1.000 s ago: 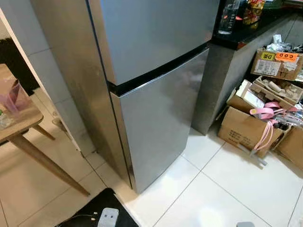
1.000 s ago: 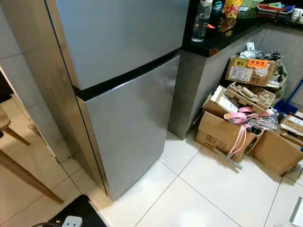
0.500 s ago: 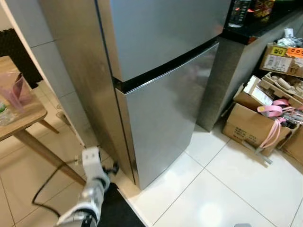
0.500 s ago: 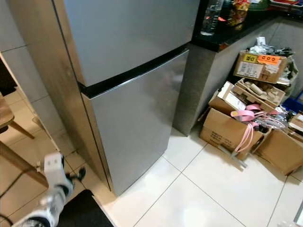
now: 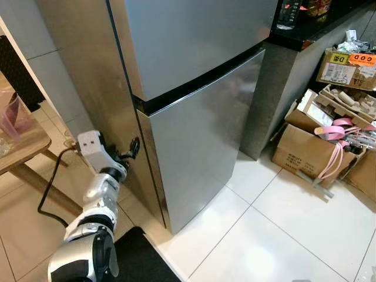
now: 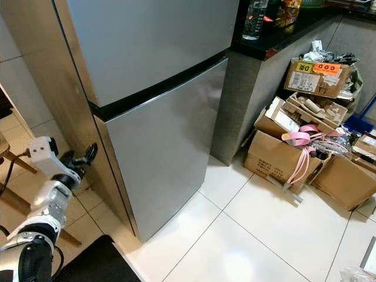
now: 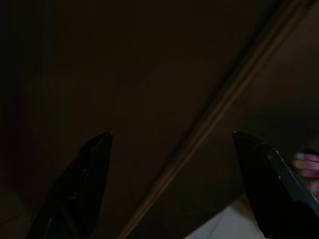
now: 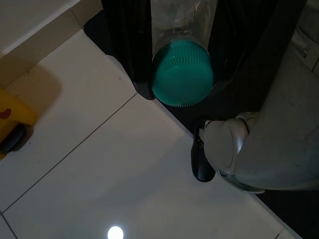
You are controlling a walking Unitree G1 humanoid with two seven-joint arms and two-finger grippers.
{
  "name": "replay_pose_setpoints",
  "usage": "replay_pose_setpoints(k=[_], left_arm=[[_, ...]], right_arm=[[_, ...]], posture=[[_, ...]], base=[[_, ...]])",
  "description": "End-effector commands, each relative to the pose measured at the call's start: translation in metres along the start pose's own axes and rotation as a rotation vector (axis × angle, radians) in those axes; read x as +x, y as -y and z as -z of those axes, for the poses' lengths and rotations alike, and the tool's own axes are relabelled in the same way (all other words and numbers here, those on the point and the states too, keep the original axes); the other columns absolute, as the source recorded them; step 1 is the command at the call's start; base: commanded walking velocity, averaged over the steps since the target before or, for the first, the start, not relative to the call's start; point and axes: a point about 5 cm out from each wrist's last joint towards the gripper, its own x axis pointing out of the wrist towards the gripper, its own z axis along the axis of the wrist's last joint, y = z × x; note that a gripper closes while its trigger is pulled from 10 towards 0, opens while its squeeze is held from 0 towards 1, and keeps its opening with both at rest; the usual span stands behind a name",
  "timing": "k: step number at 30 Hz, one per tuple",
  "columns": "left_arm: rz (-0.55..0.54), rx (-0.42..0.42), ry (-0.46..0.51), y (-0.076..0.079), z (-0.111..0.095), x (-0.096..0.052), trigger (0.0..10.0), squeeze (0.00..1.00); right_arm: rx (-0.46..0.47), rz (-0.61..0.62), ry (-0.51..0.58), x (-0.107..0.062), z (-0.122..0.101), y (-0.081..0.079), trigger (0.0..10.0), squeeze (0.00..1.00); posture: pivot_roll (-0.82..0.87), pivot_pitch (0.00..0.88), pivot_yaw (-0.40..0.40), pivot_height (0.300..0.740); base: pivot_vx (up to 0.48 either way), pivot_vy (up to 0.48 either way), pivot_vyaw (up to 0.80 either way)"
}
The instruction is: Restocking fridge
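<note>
Steel two-door fridge [image 5: 194, 117] at our 12 o'clock, both doors shut. Our left gripper [image 5: 130, 150], fingers spread wide, nears door edge at 10 o'clock. Our right gripper [image 8: 182, 59] clamps clear green-capped bottle [image 8: 183, 72]. We judge task early: opening, loading remain.

Your fridge is shut; your bottle is in hand.
The tall two-door stainless-steel fridge [image 5: 194, 88] stands upright, doors closed. The clear plastic bottle with a green cap [image 8: 182, 69] is held with its cap facing the wrist camera.
</note>
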Motion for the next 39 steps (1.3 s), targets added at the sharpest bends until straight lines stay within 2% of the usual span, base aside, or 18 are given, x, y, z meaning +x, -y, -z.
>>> replay_pose_setpoints(k=[1, 7, 13, 15, 18, 19, 20, 23, 24, 29, 32, 34, 39], left_arm=[[0.064, 0.004, 0.018, -0.004, -0.011, 0.000, 10.0, 1.00], [0.272, 0.038, -0.045, 0.001, -0.017, -0.002, 10.0, 1.00], [0.337, 0.061, -0.066, 0.004, -0.019, -0.001, 10.0, 1.00], [0.407, 0.097, -0.066, 0.012, -0.024, 0.003, 10.0, 1.00], [0.437, 0.115, -0.043, 0.020, -0.031, 0.010, 10.0, 1.00], [0.457, 0.130, -0.029, 0.026, -0.034, 0.014, 10.0, 0.00], [0.457, 0.130, -0.029, 0.026, -0.034, 0.014, 10.0, 0.00], [0.515, 0.179, 0.013, 0.043, -0.043, 0.024, 10.0, 0.00], [0.515, 0.179, 0.013, 0.043, -0.043, 0.024, 10.0, 0.00], [0.579, 0.237, 0.041, 0.067, -0.051, 0.036, 10.0, 0.00], [0.599, 0.248, 0.038, 0.072, -0.050, 0.038, 10.0, 0.00], [0.597, 0.319, 0.010, 0.076, -0.048, 0.040, 10.0, 0.00], [0.543, 0.347, -0.019, 0.070, -0.043, 0.039, 10.0, 0.00]], right_arm=[[0.001, 0.016, -0.018, -0.002, 0.007, 0.004, 10.0, 0.00], [0.000, 0.016, -0.024, -0.002, 0.009, 0.003, 10.0, 0.00], [-0.001, 0.015, -0.025, -0.002, 0.010, 0.003, 10.0, 0.00], [-0.002, 0.014, -0.024, -0.002, 0.010, 0.003, 10.0, 0.00], [-0.003, 0.013, -0.024, -0.002, 0.010, 0.002, 10.0, 0.00], [-0.003, 0.014, -0.025, -0.002, 0.010, 0.003, 10.0, 0.00], [-0.003, 0.014, -0.025, -0.002, 0.010, 0.003, 10.0, 0.00], [-0.003, 0.016, -0.030, -0.003, 0.013, 0.003, 10.0, 0.00], [-0.003, 0.016, -0.030, -0.003, 0.013, 0.003, 10.0, 0.00], [0.003, 0.020, -0.038, -0.004, 0.017, 0.004, 10.0, 0.00], [0.005, 0.020, -0.039, -0.004, 0.018, 0.004, 10.0, 0.00], [0.008, 0.021, -0.040, -0.004, 0.019, 0.004, 10.0, 0.00], [0.014, 0.023, -0.040, -0.004, 0.020, 0.004, 10.0, 0.00]], posture=[[-0.05, 0.060, 0.010, 0.740], [-0.04, 0.055, 0.014, 0.740], [-0.04, 0.054, 0.016, 0.740], [-0.04, 0.058, 0.013, 0.740], [-0.04, 0.063, 0.012, 0.740], [-0.04, 0.068, 0.011, 0.740], [-0.04, 0.068, 0.011, 0.740], [-0.05, 0.080, 0.010, 0.740], [-0.05, 0.080, 0.010, 0.740], [-0.05, 0.096, 0.012, 0.740], [-0.06, 0.099, 0.014, 0.740], [-0.06, 0.103, 0.016, 0.740], [-0.06, 0.106, 0.018, 0.740]], base=[[0.000, 0.000, 0.00], [0.000, 0.000, 0.00], [0.000, 0.000, 0.00], [0.000, 0.000, 0.00], [0.000, 0.000, 0.00], [0.000, 0.000, 0.00], [0.000, 0.000, 0.00], [0.000, 0.000, 0.00], [0.000, 0.000, 0.00], [0.000, 0.000, 0.00], [0.000, 0.000, 0.00], [0.000, 0.000, 0.00], [0.000, 0.000, 0.00]])
